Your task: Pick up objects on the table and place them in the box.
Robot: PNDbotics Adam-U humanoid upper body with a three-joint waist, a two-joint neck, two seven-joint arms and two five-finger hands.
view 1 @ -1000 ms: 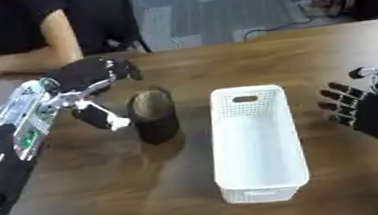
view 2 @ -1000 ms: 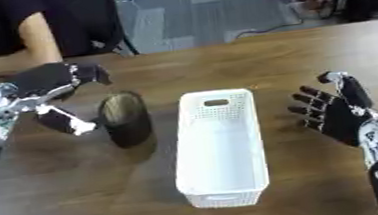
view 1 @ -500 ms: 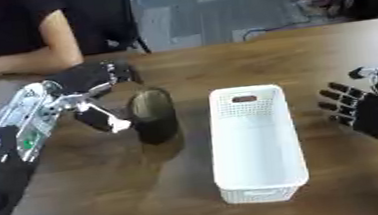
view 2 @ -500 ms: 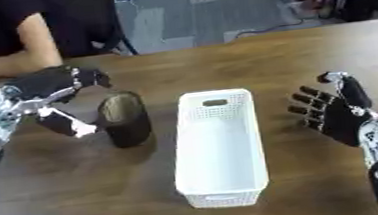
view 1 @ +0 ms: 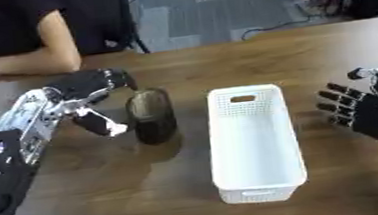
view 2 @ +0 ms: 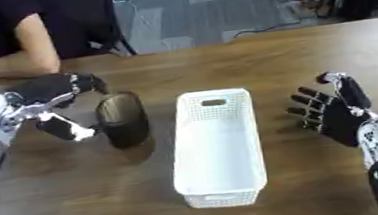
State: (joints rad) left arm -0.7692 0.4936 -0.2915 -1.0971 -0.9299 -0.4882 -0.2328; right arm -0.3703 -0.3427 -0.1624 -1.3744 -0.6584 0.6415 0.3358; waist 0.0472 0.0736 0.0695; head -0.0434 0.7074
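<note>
White perforated box (view 1: 255, 142), dark cylinder (view 1: 151, 115), brown wooden table (view 1: 223, 60).

brown wooden table (view 1: 223, 65), grey floor (view 1: 191, 8), perhaps cables (view 1: 263, 28)

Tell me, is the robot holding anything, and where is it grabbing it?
Nothing is held yet. The left hand reaches around the dark cup, fingers near its top. The right hand is open.
</note>
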